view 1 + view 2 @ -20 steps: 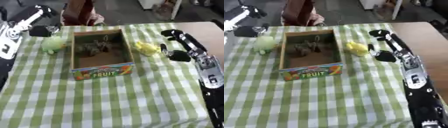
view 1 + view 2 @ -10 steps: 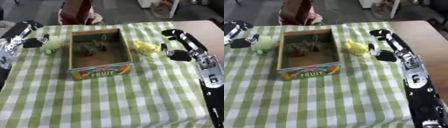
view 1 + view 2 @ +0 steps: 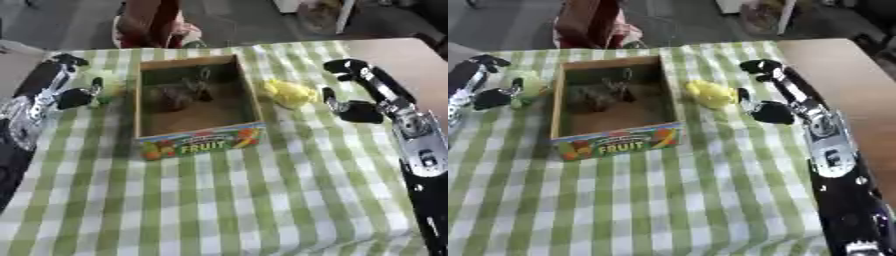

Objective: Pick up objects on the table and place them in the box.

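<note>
Centrally, the cardboard box (image 3: 194, 102) is sitting on the green-and-white checked cloth (image 3: 219, 200) that is covering the worktop (image 3: 842, 70), with its printed "FRUIT" front wall facing the robot. Inside the box, a dark grey-brown object (image 3: 179, 92) is lying toward the far half of the floor; its shape is too blurred to make out further, and the near half of the box floor is showing bare brown card.

Left of the box, a pale green soft-looking object (image 3: 527, 86) is lying on the cloth, just beside the box's left wall. The left hand (image 3: 63, 82) is reaching in at that object from the left, its fingers spread apart either side of it; whether they are touching it cannot be told.

Right of the box, a yellow object (image 3: 290, 93) is resting on the cloth, near the box's right wall but apart from it. The right hand (image 3: 354, 90) is hovering just to the right of the yellow object, fingers and thumb standing apart with nothing between them.
</note>
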{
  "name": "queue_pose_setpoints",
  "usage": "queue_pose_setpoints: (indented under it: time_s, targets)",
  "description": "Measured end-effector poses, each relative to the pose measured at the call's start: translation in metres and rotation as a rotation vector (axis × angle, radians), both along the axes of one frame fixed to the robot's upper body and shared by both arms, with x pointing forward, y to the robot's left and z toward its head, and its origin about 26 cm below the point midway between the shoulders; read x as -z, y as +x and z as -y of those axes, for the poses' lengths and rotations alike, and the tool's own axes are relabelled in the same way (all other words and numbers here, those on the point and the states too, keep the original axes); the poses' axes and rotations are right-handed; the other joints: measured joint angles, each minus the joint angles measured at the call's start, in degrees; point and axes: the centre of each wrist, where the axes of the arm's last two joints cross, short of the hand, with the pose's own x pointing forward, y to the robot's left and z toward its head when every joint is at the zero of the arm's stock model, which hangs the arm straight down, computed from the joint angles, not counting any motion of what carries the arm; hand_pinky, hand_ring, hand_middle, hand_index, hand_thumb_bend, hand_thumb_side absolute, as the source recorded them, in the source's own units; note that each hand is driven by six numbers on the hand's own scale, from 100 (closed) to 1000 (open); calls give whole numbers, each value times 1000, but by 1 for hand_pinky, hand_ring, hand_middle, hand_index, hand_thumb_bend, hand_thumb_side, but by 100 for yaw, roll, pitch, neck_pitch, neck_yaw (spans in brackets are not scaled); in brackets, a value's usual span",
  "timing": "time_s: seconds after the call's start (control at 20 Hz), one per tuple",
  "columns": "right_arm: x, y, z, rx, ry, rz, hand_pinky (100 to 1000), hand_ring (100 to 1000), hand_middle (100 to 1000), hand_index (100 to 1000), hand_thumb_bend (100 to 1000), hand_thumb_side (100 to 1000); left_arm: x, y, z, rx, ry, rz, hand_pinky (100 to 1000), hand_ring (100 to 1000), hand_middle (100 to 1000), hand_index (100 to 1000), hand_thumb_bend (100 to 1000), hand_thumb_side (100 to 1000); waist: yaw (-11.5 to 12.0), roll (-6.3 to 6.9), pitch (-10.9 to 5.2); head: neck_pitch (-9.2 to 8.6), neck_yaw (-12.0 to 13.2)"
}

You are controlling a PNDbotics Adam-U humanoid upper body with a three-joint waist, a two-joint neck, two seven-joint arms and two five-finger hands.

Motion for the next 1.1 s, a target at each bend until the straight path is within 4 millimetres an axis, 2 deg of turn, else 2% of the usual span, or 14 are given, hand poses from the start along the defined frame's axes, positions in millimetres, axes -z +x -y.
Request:
queue_pose_setpoints:
  time_s: [0.2,0.35,0.4,0.45,0.55,0.6,0.7,0.95,1.1]
  targets:
    - [-1,0,0,-2,0,2,862,893,813,873,100,173,8,-1,1,-34,-1,-13,805,783,787,860,211,554,-22,4,23,0,14]
    - [-1,1,0,-4,1,3,862,893,812,873,100,173,14,-2,3,-36,17,-79,797,760,766,863,231,531,-30,7,29,0,14]
    - [-1,1,-1,-4,1,4,862,893,812,873,100,174,15,-2,2,-34,23,-104,789,751,760,861,327,418,-35,9,29,0,12]
    - [-1,1,-1,-4,1,3,862,893,812,873,100,175,16,-2,2,-30,28,-128,780,735,742,851,212,429,-35,15,29,0,11]
    - [-1,1,-1,-4,1,3,862,893,812,873,100,174,15,-2,2,-16,40,-176,740,661,669,804,115,246,-36,24,23,-1,4]
    - [-1,1,-1,-4,1,3,862,893,811,873,100,174,13,-1,3,-9,46,-191,726,633,635,782,100,180,-37,25,13,-1,-1]
    - [-1,1,-1,-4,2,3,862,893,811,873,100,174,10,0,4,0,57,-208,664,525,510,685,100,211,-41,25,4,-1,-5]
    - [-1,0,0,-3,2,1,862,892,811,873,100,175,5,1,6,-17,63,-152,578,369,313,517,100,274,-41,25,4,-1,-6]
    - [0,0,0,-1,2,-2,863,893,811,873,100,172,2,0,8,-47,29,-57,571,353,290,498,100,289,-38,23,4,-1,-6]
